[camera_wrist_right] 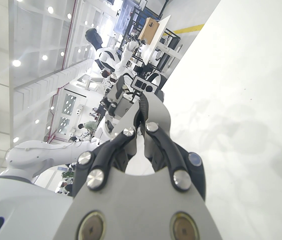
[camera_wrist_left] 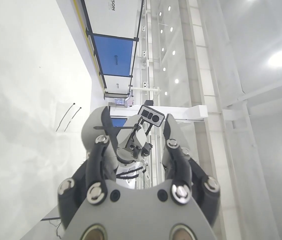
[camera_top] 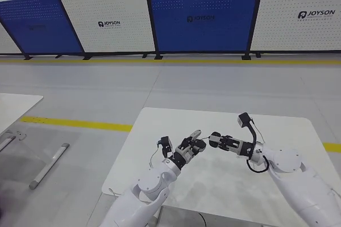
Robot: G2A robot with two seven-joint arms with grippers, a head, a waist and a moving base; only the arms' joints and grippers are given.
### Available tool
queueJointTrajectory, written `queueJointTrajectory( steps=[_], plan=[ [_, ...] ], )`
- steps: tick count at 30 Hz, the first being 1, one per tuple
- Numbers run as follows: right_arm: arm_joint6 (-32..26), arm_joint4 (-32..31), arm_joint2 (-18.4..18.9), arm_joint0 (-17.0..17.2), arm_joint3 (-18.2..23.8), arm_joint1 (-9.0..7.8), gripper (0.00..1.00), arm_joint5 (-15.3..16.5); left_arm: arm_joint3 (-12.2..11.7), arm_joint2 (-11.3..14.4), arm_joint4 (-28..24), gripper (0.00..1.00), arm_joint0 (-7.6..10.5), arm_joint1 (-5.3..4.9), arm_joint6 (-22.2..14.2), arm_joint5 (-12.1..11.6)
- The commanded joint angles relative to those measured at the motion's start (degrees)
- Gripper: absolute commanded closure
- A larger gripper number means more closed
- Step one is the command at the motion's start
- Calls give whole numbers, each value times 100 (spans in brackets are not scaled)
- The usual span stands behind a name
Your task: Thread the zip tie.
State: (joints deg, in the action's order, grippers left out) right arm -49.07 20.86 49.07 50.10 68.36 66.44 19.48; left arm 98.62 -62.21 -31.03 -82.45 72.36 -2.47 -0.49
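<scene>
One zip tie in right pincer (clamped) — mid table.

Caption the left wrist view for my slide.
Open left tool faces the right tool holding a zip tie; two spare zip ties lie on the table.
</scene>
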Motion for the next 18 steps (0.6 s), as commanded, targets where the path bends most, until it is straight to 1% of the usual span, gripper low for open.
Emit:
queueJointTrajectory(
  steps=[1, 5, 13, 18],
  plan=[
    [0, 0, 0, 0, 0, 0, 100, 0, -17, -2, 7, 100, 8, 4, -4, -5],
    [0, 0, 0, 0, 0, 0, 100, 0, -36, 3, 65, 100, 22, 3, -91, 48],
    [0, 0, 0, 0, 0, 0, 100, 0, -30, -12, 102, 100, 0, 12, -92, -7],
    [49, -15, 1, 29, 23, 1, 100, -22, -36, 7, 301, 100, -34, 19, 30, -114]
  ],
)
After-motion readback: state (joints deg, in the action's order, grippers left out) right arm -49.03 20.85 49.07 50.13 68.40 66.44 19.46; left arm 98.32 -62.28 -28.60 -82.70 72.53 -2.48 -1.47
